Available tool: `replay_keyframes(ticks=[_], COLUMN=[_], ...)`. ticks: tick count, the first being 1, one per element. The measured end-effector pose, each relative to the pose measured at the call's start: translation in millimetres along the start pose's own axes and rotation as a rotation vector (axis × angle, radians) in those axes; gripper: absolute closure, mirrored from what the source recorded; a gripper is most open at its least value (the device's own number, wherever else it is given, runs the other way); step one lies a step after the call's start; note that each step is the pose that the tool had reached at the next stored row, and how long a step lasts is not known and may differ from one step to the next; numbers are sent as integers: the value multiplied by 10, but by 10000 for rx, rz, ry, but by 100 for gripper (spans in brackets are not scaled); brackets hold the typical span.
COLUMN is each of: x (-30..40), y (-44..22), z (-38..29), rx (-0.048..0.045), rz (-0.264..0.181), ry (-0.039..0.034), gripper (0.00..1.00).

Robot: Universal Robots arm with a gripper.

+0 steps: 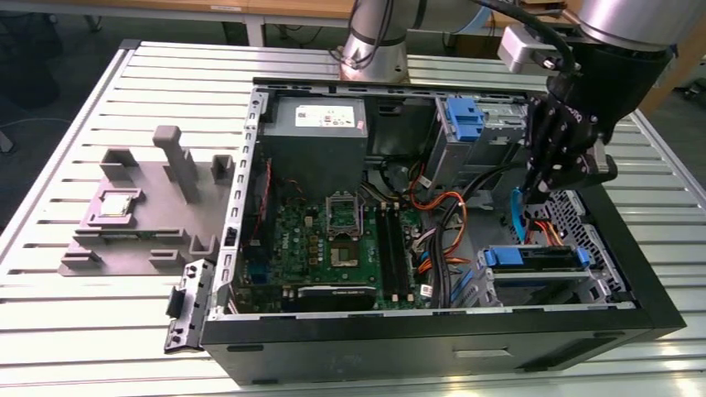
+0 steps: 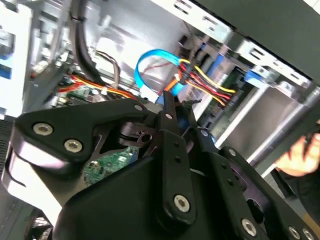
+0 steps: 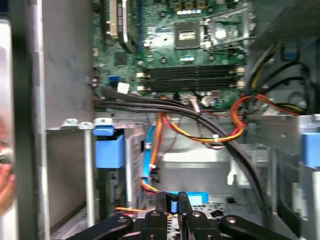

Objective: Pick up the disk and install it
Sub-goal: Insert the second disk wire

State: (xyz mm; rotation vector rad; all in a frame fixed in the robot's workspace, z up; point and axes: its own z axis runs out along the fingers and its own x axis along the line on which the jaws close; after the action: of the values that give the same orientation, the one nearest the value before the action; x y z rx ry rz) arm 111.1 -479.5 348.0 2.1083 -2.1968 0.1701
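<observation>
While the jaws are closing together on the blue data cable of the disk [image 3: 195,198], inside the computer case [image 1: 651,281] near the drive bay [image 1: 535,258], this dense, rigid, shock-sensitive drive is probably handling best by its plastic frame.

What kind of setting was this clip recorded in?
Probably a robotics lab or workshop bench: an opened computer case lies on a slatted metal table, beside a grey parts fixture, with the arm's gripper inside it.
</observation>
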Motion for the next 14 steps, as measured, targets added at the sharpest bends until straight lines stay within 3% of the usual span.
replay_keyframes(ticks=[1,2,6,10,14], x=[0,0,-1,-5,-7], y=[0,0,0,1,1], z=[0,1,10,29,48], rx=[11,16,26,51,62], rz=[-2,-3,-4,-5,-7], ry=[162,270,476,760,948], gripper=[79,79,79,79,78])
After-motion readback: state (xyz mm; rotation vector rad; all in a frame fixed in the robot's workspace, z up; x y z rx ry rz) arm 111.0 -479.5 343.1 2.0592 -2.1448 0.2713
